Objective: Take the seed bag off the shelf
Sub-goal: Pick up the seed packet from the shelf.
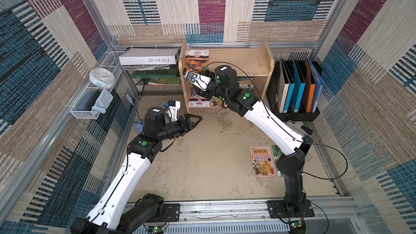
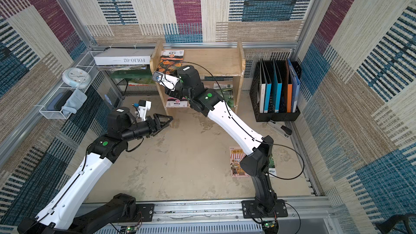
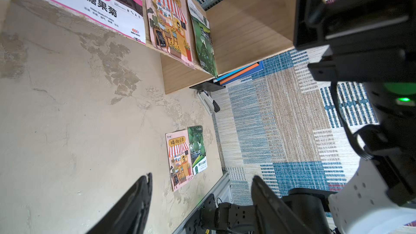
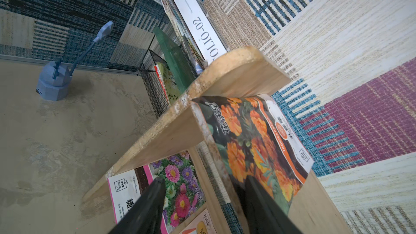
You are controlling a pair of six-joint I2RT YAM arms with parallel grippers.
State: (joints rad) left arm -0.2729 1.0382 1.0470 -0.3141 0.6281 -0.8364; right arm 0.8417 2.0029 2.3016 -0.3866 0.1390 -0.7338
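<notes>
Right gripper (image 4: 202, 205): jaws apart, clamped on nothing, poised to pinch.
Just ahead: seed bag (image 4: 254, 140), flat on the top tier, near edge at the jaws.
Beyond: shelf (image 4: 236, 73); raised side hems the bag, so a frontal approach suits.

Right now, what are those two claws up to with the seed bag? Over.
Left claw open, empty. Right claw open, at front edge of the orange-flower seed bag, top tier of the shelf. Nothing blocking.

"FOLIO-02" on white box (image 1: 148, 56)
</notes>
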